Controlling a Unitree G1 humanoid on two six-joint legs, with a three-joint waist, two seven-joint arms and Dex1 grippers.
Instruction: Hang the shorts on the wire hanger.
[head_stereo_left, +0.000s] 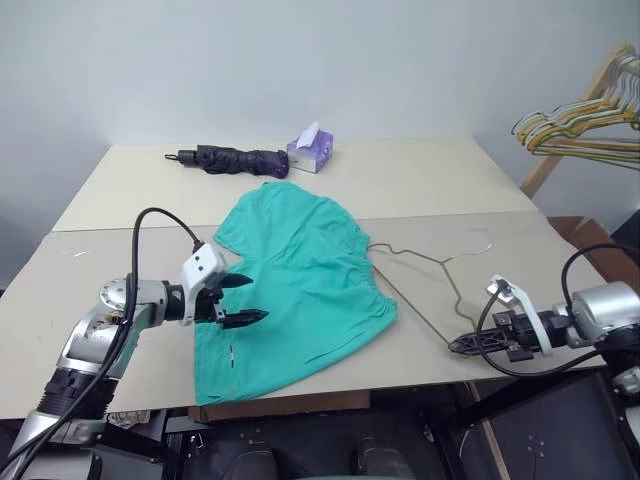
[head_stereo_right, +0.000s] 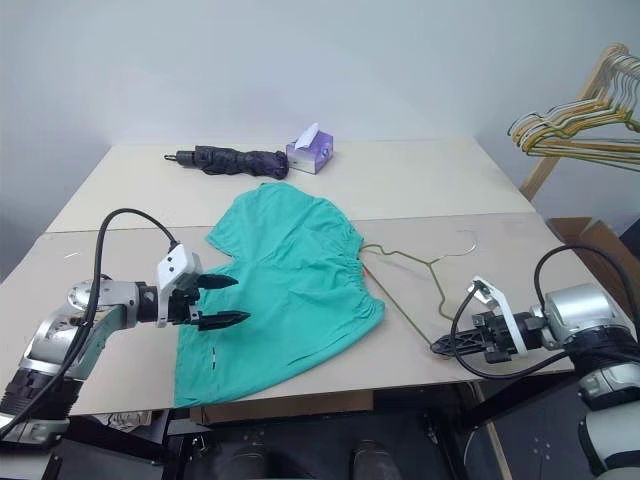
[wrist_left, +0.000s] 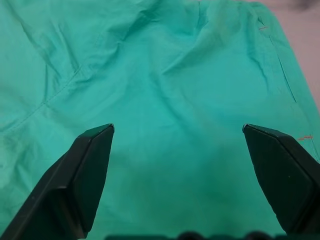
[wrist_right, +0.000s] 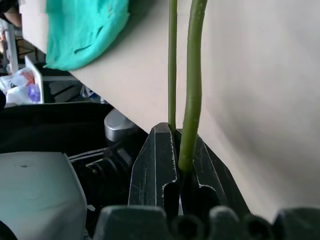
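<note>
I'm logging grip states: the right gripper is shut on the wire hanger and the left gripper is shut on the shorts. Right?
Partly. The right gripper is shut on the wire hanger, but the left gripper is open above the shorts, as the left wrist view shows.

We see what looks like a plain test room: bare white wall (head_stereo_left: 300, 60), beige tables (head_stereo_left: 420, 180) pushed together, a wooden rack of hangers (head_stereo_left: 585, 120) at the side.

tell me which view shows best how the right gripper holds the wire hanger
The right wrist view: the right gripper is shut on the wire hanger. The eye views show only part of the hanger's triangle; the left wrist view shows the shorts.
</note>
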